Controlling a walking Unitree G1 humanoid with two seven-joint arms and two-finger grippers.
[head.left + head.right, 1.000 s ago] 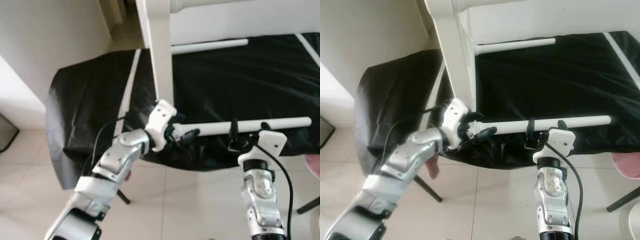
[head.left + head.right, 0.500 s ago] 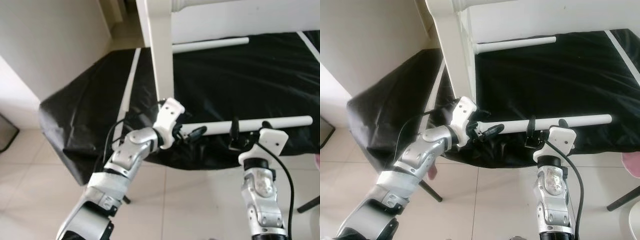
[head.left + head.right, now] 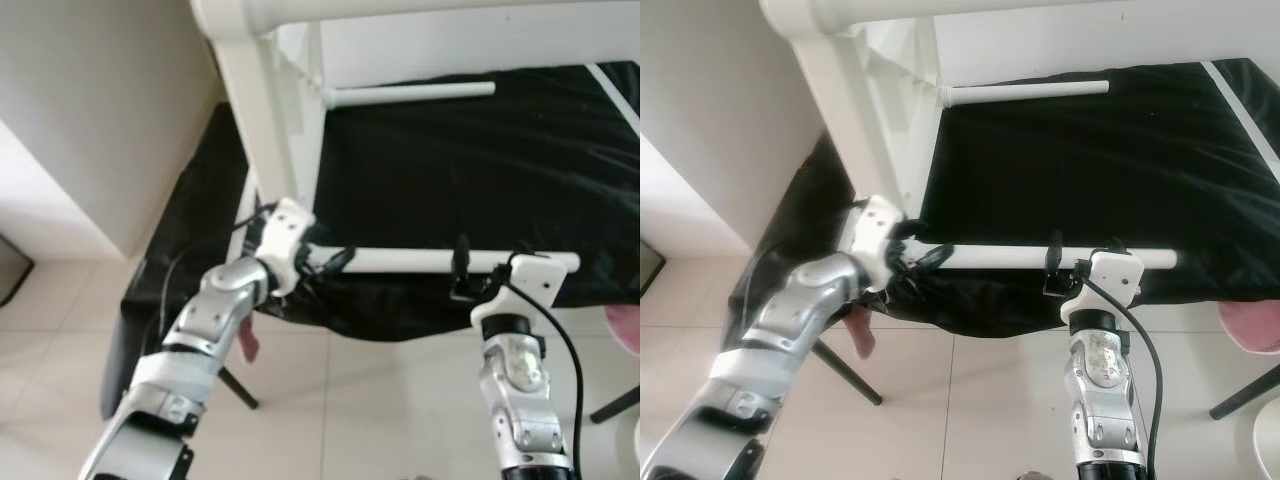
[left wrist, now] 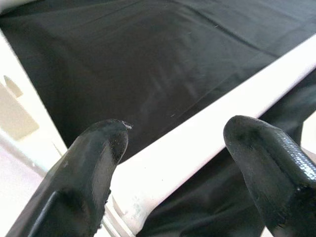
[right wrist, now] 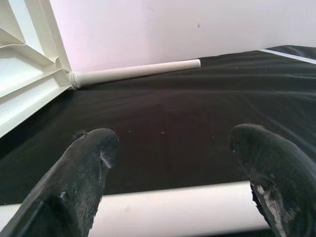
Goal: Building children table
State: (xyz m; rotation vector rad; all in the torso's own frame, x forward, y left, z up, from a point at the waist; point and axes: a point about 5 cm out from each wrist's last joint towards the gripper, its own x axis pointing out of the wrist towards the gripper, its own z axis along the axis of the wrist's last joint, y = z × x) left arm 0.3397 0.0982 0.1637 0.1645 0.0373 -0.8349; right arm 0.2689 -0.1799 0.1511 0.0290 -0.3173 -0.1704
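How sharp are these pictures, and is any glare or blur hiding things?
Eye views: fairly sharp, the white tabletop glaring bright, the black cloth losing its folds. Wrist views: the near fingers soft, the white leg past them clearer.

A long leg [image 3: 420, 261] lies across the near edge of the worktop [image 3: 480, 170], the left pincer [image 3: 325, 264] at its left end and the right pincer [image 3: 477, 272] towards its right. Behind, another leg [image 3: 410, 92] juts rightward from the upturned table frame [image 3: 262, 110] at the left.

Black cloth [image 3: 480, 180] covering work surface; pale tiled floor [image 3: 330, 400] below; pink object [image 3: 628, 330] at right edge; white wall [image 3: 90, 90].
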